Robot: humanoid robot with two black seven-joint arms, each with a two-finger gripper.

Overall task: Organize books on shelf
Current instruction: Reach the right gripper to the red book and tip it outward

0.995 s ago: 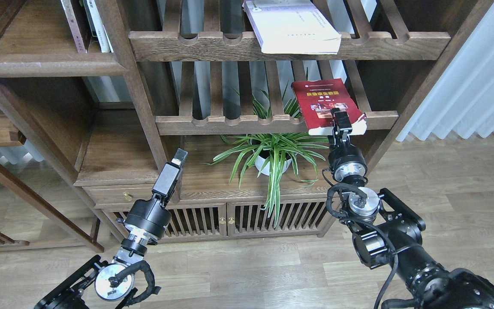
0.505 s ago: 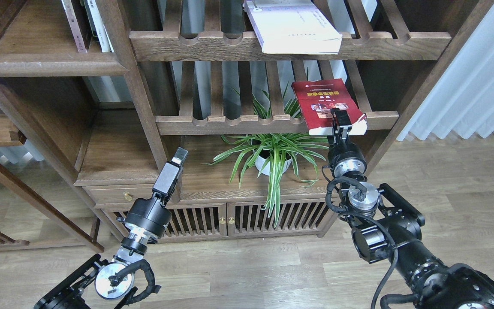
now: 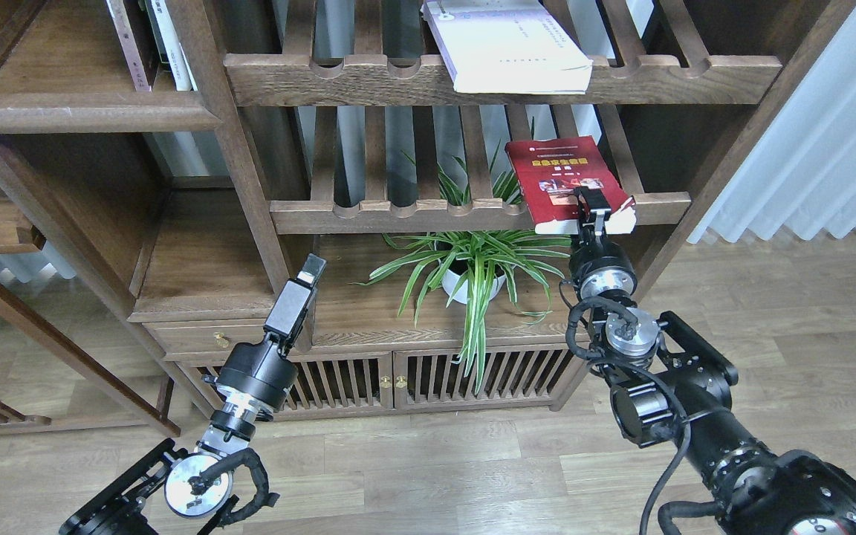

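Note:
A bright red book [image 3: 558, 174] with a yellow title lies on the lower slatted rack, and its near edge sticks out over the front rail. My right gripper [image 3: 593, 204] is at that near edge. One finger lies on the cover and the other is hidden beneath, so it looks shut on the book. A thick white book [image 3: 506, 44] lies on the upper slatted rack. The solid dark-brown shelf [image 3: 86, 111] at the upper left holds upright books, one with a maroon spine [image 3: 125, 41]. My left gripper [image 3: 313, 271] hangs empty in front of the lower cabinet, and its fingers cannot be told apart.
A spider plant in a white pot [image 3: 472, 271] stands on the cabinet top just below the red book and to the left of my right arm. A lower solid board [image 3: 205, 290] lies left of it. White curtains [image 3: 829, 148] hang at the right, above a wooden floor.
My right arm's wrist and elbow have shifted slightly up and toward the rack. The gripper stays on the red book, which has not moved. The left arm is still.

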